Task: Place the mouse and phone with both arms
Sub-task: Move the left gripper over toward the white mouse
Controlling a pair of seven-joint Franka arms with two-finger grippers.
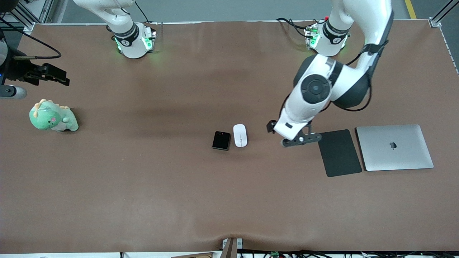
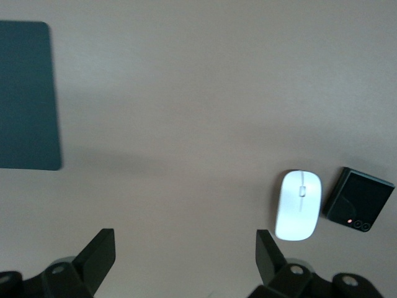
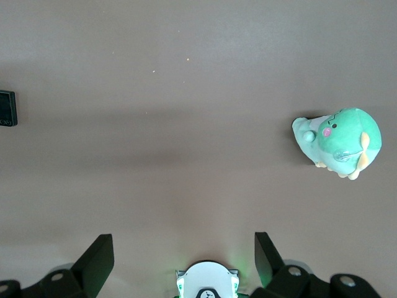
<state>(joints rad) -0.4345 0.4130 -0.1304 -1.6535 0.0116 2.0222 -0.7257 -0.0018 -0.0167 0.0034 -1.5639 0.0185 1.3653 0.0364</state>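
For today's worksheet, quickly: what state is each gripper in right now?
Left gripper: open, empty, over bare table beside the mat.
Right gripper: open, empty, waiting high over bare table, the plush dinosaur off to one side.

Brown table (image 1: 143,186): phone (image 1: 221,140), mouse (image 1: 240,135), mat (image 1: 339,152), laptop (image 1: 394,147), plush (image 1: 52,116)

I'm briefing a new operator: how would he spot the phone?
Look at the middle of the brown table. Two small things lie there side by side: the phone is the black, nearly square slab, the mouse beside it a white oval.
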